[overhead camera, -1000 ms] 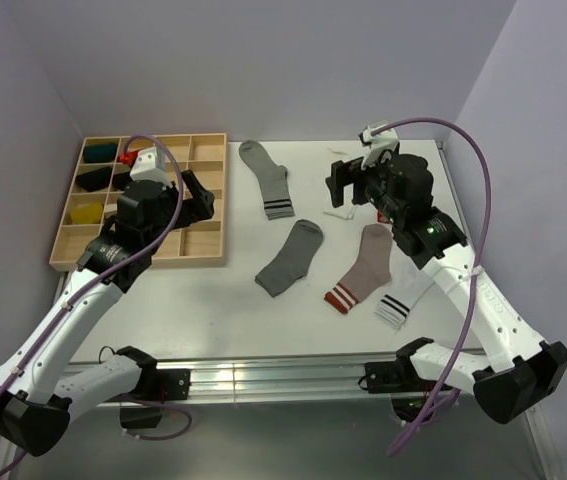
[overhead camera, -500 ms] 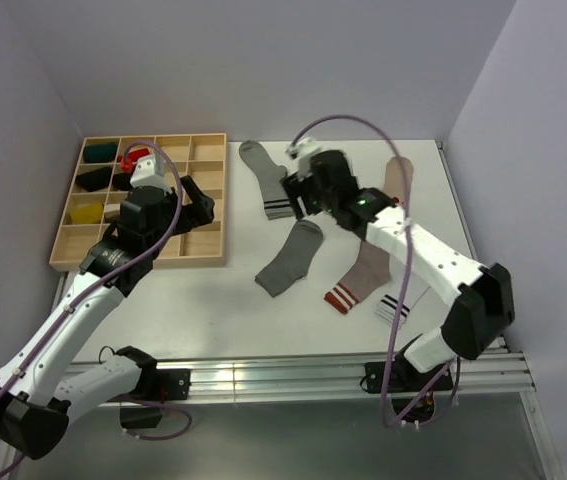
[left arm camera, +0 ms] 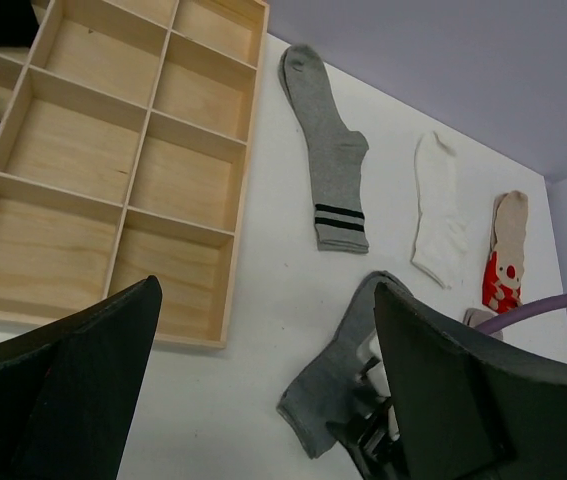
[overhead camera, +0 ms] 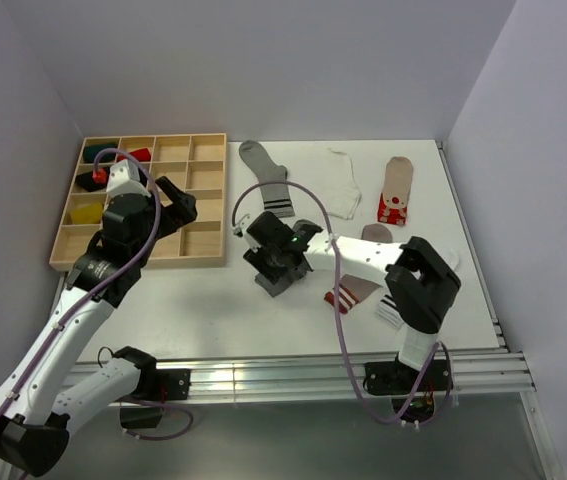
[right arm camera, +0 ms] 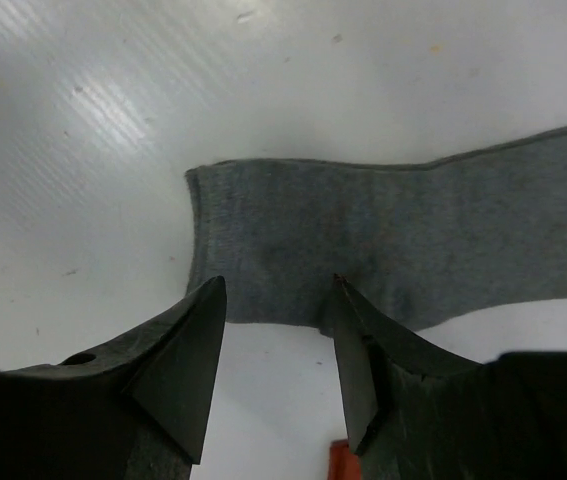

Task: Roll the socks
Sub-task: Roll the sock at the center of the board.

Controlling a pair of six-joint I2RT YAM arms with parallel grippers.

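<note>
A plain dark grey sock [overhead camera: 299, 240] lies flat mid-table, also seen as the dark grey sock [right arm camera: 393, 240] and the dark grey sock [left arm camera: 328, 385]. My right gripper [overhead camera: 273, 264] is low over its cuff end. In the right wrist view the right gripper [right arm camera: 275, 290] is open and straddles the sock's near edge, one fingertip [right arm camera: 341, 290] touching the fabric. My left gripper [left arm camera: 266, 290] hangs wide open and empty above the tray's right edge. The other socks lie flat: grey striped [overhead camera: 268, 180], white [overhead camera: 341, 195], taupe with red [overhead camera: 395, 190], taupe red-white striped [overhead camera: 355, 288], white black-striped [overhead camera: 393, 308].
A wooden compartment tray [overhead camera: 203, 150] sits at the back left, with small dark, red and yellow items in its left cells. Side walls close the table in on the left and right. The right arm reaches across the front middle of the table.
The right arm has swung from the back right across and down onto the dark grey sock, its jaws narrowing. The left gripper has shifted a little to the left.
</note>
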